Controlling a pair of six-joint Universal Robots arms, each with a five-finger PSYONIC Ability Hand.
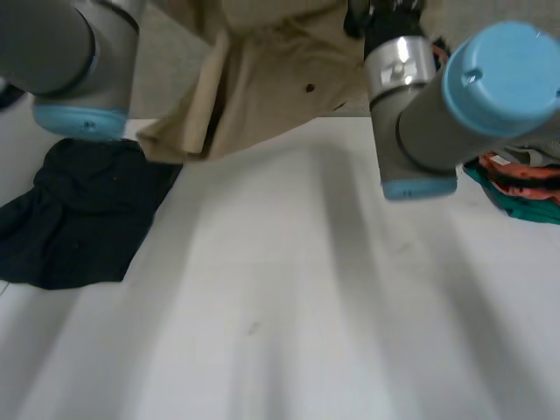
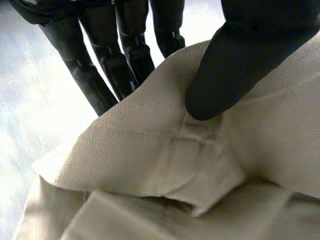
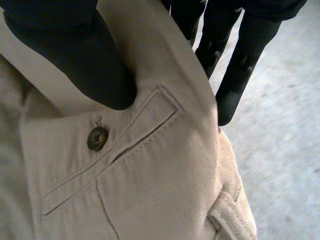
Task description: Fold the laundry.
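A beige garment (image 1: 262,79) with a dark button hangs above the far side of the white table (image 1: 289,297), held up between both arms. In the left wrist view my left hand (image 2: 240,70) pinches a seamed edge of the beige cloth (image 2: 165,155) between thumb and fingers (image 2: 125,55). In the right wrist view my right hand (image 3: 85,60) pinches the cloth (image 3: 150,180) near a buttoned pocket flap, thumb on one side and fingers (image 3: 240,65) on the other. The right hand (image 1: 385,26) sits at the garment's upper right in the head view.
A black garment (image 1: 79,214) lies crumpled at the table's left side. A heap of orange and green clothes (image 1: 521,184) sits at the right edge. The near half of the table is bare white surface.
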